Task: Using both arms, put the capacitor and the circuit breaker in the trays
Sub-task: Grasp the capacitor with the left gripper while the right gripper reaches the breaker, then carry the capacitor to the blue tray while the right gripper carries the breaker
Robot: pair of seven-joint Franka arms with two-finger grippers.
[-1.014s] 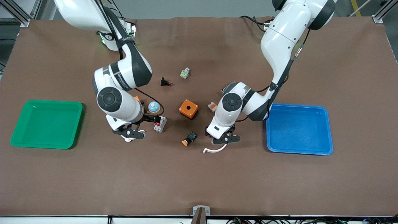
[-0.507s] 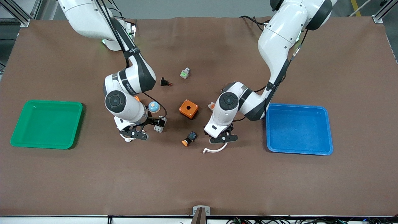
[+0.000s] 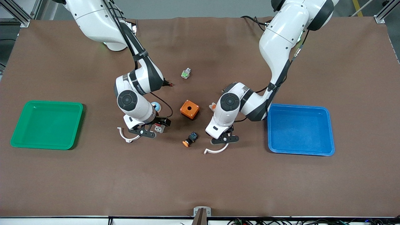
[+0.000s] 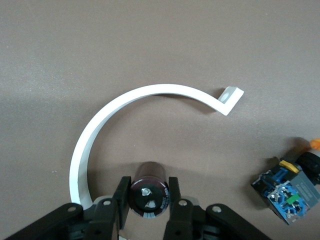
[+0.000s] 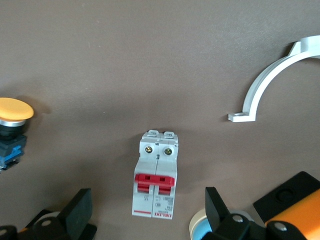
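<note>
The capacitor (image 4: 147, 186), a small dark cylinder with two silvery terminals on its end, sits between my left gripper's fingers (image 4: 121, 200), which press on both its sides. My left gripper (image 4: 147, 201) is low over the table beside a white curved clip (image 4: 125, 115); the hand (image 3: 222, 137) hides the capacitor in the front view. The circuit breaker (image 5: 155, 182), white-grey with red levers, lies on the table (image 3: 160, 127). My right gripper (image 5: 149, 210) is wide open just over it (image 3: 158, 124), one finger on each side, not touching.
A black-blue switch with orange cap (image 3: 190, 139) lies between the grippers. An orange box (image 3: 189, 109) and a blue-capped button (image 3: 156, 106) lie close by. A second white clip (image 3: 123, 134) lies by the right hand. Green tray (image 3: 47, 124) at the right arm's end, blue tray (image 3: 300, 129) at the left arm's end.
My right arm has moved toward the table's middle, bringing its open gripper over the circuit breaker and uncovering the second white clip. My left gripper has shifted only slightly.
</note>
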